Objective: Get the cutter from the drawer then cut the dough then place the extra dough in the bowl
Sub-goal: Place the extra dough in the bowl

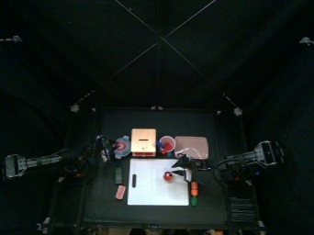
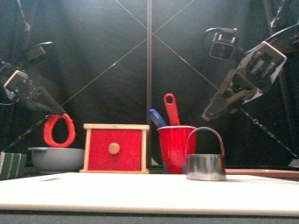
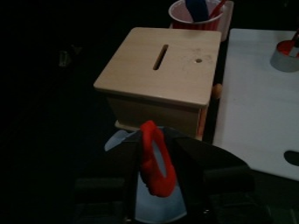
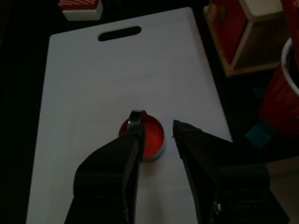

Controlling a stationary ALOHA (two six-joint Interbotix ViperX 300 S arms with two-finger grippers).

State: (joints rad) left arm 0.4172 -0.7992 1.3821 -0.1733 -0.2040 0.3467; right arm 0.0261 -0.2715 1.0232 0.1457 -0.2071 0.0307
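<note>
We see the left gripper [image 3: 156, 184] clamped on a ring of red dough [image 3: 152, 149]. The ring hangs upright from its jaws directly over the blue-grey bowl [image 2: 52, 158] at the table's left. In the front view its lower edge comes close to the bowl's rim, and we cannot tell whether the two touch. Just right of the bowl stands the pale wooden box [image 3: 158, 66], its red drawer front [image 2: 117, 149] facing the table's front and sitting flush in its frame. Beside the box is the red cup [image 2: 176, 150], with a blue knife [image 2: 156, 118] and a red knife [image 2: 172, 107] sticking up from it. To the cup's right the pink tray [image 1: 192, 145] lies flat.

The right gripper [image 4: 160, 131], on the arm reaching in from the right, hovers above the white cutting board [image 4: 117, 79] with its jaws apart and nothing between them. Below it the round metal cutter [image 2: 207, 166] stands on the back half of the board, wire handle up. We make out red dough inside it in the wrist views. A small reddish toy [image 1: 120, 193] lies just left of the board and a green and orange toy [image 1: 196, 190] at its right edge.
</note>
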